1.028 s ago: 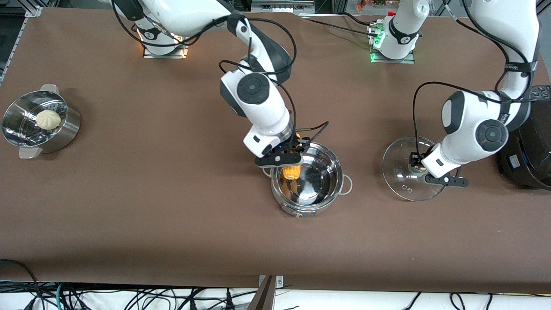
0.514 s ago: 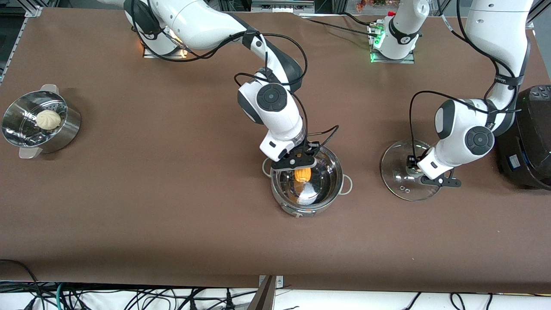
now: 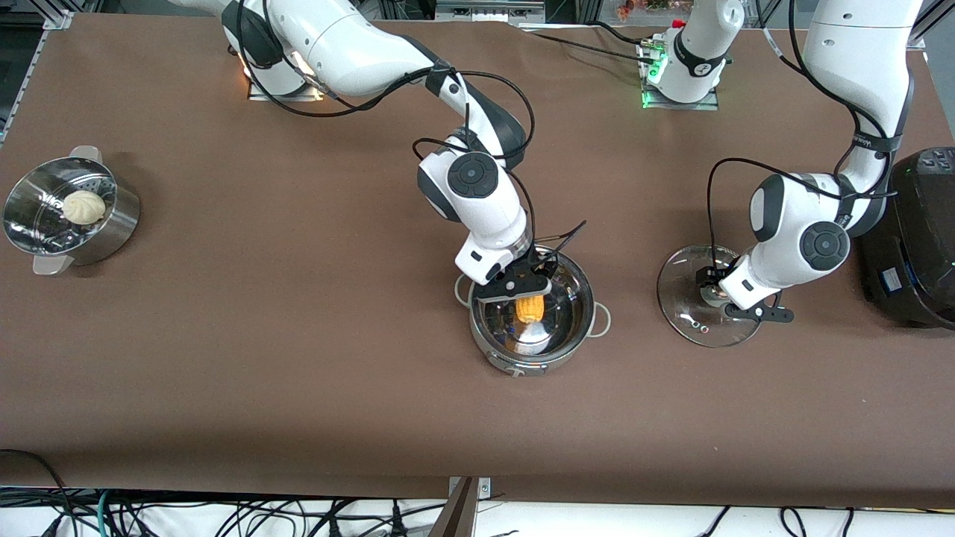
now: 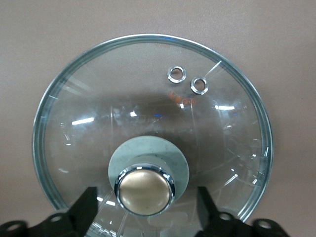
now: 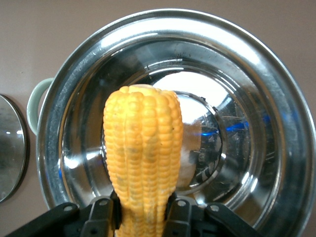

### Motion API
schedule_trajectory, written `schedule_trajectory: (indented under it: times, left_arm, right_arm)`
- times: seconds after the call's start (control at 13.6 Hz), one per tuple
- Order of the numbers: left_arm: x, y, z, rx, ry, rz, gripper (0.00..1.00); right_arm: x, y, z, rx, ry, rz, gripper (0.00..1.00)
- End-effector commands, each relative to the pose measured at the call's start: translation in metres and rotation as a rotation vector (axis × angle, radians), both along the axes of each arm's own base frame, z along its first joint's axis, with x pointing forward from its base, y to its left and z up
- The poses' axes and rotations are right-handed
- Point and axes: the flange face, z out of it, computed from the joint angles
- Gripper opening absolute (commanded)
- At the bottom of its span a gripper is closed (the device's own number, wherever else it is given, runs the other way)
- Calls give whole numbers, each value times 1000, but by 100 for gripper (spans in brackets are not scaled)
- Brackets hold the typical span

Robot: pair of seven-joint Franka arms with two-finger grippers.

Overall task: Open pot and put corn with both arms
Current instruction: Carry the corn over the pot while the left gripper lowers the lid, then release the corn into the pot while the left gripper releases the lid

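Observation:
The steel pot (image 3: 522,364) stands open near the table's middle. My right gripper (image 3: 522,292) is shut on the yellow corn cob (image 3: 530,307) and holds it upright over the pot's inside. The right wrist view shows the corn (image 5: 142,158) between the fingers (image 5: 101,217) above the pot (image 5: 247,64). The glass lid (image 3: 690,317) lies on the table beside the pot, toward the left arm's end. My left gripper (image 3: 720,294) is open over its tan knob (image 4: 144,191), with a finger (image 4: 84,207) on each side and clear of the knob. The lid (image 4: 148,98) fills the left wrist view.
A steel steamer pot (image 3: 112,231) with a white bun (image 3: 83,206) stands at the right arm's end of the table. A big black cooker (image 3: 914,246) stands at the left arm's end, close beside the left arm.
My right gripper has carried the corn from the pot's rim to over its middle and lower. The left gripper and lid have shifted slightly toward the pot and lower.

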Motion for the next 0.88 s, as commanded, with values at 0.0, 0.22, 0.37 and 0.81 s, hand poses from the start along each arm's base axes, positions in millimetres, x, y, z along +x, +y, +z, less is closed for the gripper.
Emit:
schedule_trajectory:
  times: [0.0, 0.22, 0.37, 0.81]
  left_arm:
    - [-27, 4, 58, -1, -51, 1, 100]
    - [-42, 11, 113, -5, -108, 15, 100]
    - [-44, 12, 161, -9, -195, 16, 100]
    - [-78, 26, 308, -7, -261, 48, 100]
  right_arm:
    - [8, 1, -9, 13, -43, 8, 0]
    - [11, 0, -8, 16, -55, 19, 0]
    - [13, -1, -7, 27, -73, 22, 36]
    - [13, -2, -5, 10, -85, 54, 100]
